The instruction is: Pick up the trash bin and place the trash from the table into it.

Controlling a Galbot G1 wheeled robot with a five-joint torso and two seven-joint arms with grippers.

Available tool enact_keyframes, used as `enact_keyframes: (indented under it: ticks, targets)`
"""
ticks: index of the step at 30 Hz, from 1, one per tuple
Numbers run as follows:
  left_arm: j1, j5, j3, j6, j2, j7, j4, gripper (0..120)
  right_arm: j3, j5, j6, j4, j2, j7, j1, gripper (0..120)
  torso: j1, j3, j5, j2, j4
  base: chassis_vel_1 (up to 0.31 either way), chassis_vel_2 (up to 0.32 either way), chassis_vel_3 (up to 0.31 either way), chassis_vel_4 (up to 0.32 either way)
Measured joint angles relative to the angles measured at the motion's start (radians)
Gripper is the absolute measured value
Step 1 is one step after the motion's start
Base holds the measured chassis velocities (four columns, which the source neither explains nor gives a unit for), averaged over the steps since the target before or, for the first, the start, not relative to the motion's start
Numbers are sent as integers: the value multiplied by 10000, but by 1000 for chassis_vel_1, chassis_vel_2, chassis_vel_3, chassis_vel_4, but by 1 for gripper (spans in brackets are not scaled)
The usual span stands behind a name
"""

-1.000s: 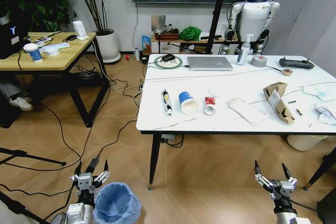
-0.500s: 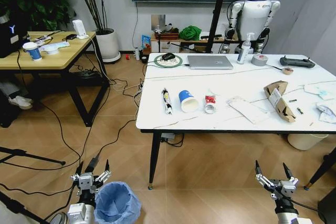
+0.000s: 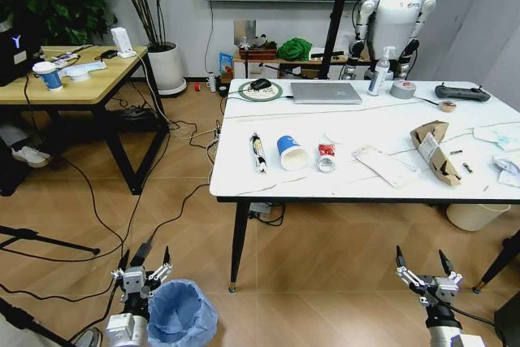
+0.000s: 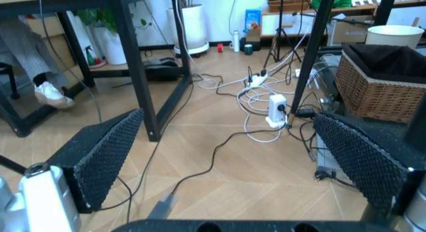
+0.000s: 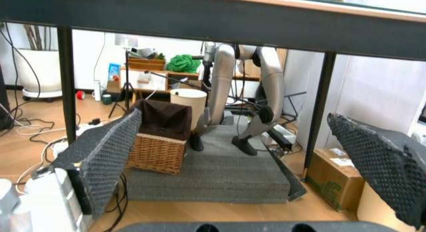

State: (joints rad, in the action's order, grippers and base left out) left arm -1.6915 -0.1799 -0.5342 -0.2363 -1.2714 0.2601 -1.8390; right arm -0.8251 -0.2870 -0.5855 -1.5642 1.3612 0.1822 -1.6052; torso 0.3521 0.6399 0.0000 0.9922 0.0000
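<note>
Crinkly light-blue plastic lines the trash bin [image 3: 180, 314], which stands on the wood-look floor at about seven o'clock in the head view, just beside the left gripper [image 3: 144, 268] and at roughly four o'clock from it. That gripper hangs low with its fingers spread apart and nothing between them; the left wrist view confirms the wide gap, with cables and floor beyond. The right gripper [image 3: 428, 267] sits at five o'clock in the head view, likewise spread wide and empty, and from its wrist camera it looks under the desk's dark edge.

By my judgement the first step is in hand and not yet done: the bin is unlifted, so no litter can go in. The next move calls for the left gripper to shift toward the bin's rim and close on it without crushing the loose bag.

The trash lies on the marble-look desk [image 3: 406, 188], well apart from both grippers: a black-white tube wrapper [image 3: 257, 153], a blue-white paper cup [image 3: 290, 153], a small red wrapper [image 3: 326, 152], white papers [image 3: 386, 168] and a torn cardboard box [image 3: 435, 154].
</note>
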Motion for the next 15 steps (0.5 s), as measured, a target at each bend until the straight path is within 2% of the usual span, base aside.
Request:
enact_keyframes:
  ticks: [15]
  targets:
    - [140,-69,181,0,-13,0,242,100,0,14,33,28,76,-7,29,100,-279,-344,0,-623,0,0,0,0,0]
